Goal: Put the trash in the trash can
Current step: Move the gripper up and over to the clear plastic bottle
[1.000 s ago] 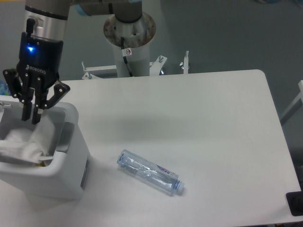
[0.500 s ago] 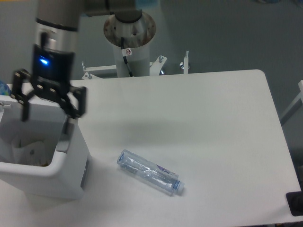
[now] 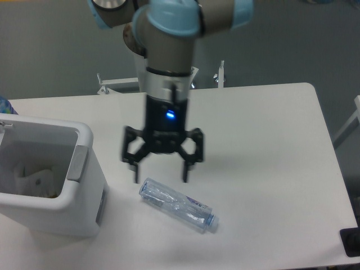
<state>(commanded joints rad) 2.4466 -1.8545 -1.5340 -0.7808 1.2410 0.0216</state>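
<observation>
A clear crinkled plastic bottle [image 3: 178,205] with a bluish cap lies on the white table, cap end toward the lower right. My gripper [image 3: 160,180] hangs open well above the bottle's left end, fingers spread wide with nothing between them. The white trash can [image 3: 84,185] stands at the left edge, with a grey handle panel on its right wall. A crumpled white wad [image 3: 32,177] rests inside it.
The arm's round base column [image 3: 154,62] stands behind the table's far edge, with metal brackets [image 3: 219,73] beside it. A dark object [image 3: 350,242] sits off the table's lower right corner.
The gripper opened over the trash can and the white wad dropped inside. The arm then swung right and down to above the bottle's left end.
</observation>
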